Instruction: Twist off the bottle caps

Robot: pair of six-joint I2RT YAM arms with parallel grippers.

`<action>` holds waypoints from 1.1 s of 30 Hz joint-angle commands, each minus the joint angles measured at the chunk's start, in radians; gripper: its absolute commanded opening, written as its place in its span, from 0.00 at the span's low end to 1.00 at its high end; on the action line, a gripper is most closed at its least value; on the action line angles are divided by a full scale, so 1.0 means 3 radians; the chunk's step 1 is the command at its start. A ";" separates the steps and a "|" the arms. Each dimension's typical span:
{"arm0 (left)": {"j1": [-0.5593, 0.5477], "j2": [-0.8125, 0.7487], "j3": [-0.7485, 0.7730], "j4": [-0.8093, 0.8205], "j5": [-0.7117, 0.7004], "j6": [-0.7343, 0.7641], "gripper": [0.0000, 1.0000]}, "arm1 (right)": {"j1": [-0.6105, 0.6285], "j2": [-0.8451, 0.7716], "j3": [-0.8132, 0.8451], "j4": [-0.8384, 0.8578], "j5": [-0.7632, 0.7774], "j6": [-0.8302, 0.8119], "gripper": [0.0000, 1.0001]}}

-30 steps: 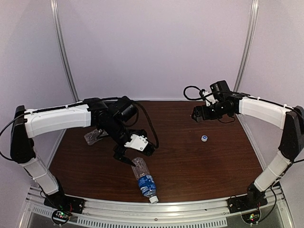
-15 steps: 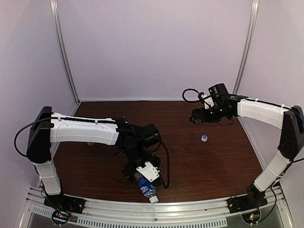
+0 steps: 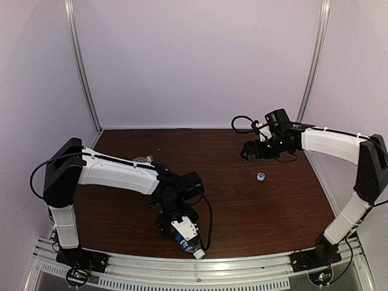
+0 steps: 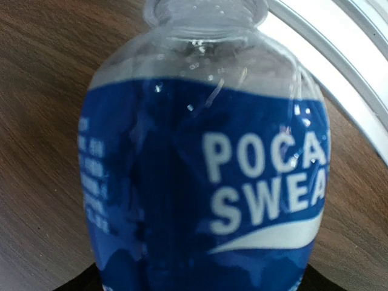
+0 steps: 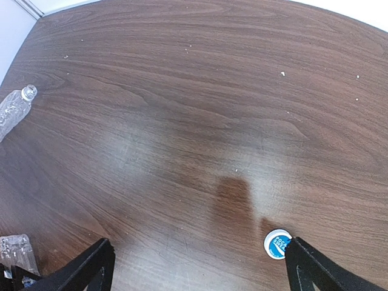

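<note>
The blue-labelled bottle (image 3: 187,239) lies near the table's front edge, its white cap (image 3: 198,255) on and pointing at the rail. It fills the left wrist view (image 4: 200,170). My left gripper (image 3: 180,229) is low over it, and its black fingers (image 4: 91,280) flank the label. I see no squeeze. A loose cap (image 3: 260,177) with a blue top lies on the right, also in the right wrist view (image 5: 277,244). My right gripper (image 3: 247,151) hovers above it, open and empty (image 5: 200,257). The unlabelled bottle (image 5: 14,110) lies at far left, neck bare.
The metal front rail (image 3: 242,267) runs just beyond the labelled bottle's cap and shows in the left wrist view (image 4: 339,66). White booth walls (image 3: 194,60) close in the brown table (image 3: 242,212). The left arm (image 3: 115,173) partly covers the unlabelled bottle (image 3: 143,160).
My left arm has swung from the middle left toward the front edge and come down over the labelled bottle. My right gripper has drifted slightly left. The loose cap has not moved.
</note>
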 commanded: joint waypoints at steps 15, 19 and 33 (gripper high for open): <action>0.0423 -0.0196 0.0609 -0.0199 0.0402 -0.1115 0.48 | 0.0031 -0.0433 -0.0167 0.0569 -0.0602 0.0539 1.00; 0.0858 -0.0442 0.0879 -0.0310 0.0899 -0.1594 0.49 | 0.0030 -0.0796 -0.0541 0.1983 -0.1296 0.1288 1.00; 0.1236 -0.1092 0.1092 -0.0185 0.0557 -0.2424 0.50 | 0.0980 -0.0777 0.0203 0.1483 -0.1263 0.0945 0.89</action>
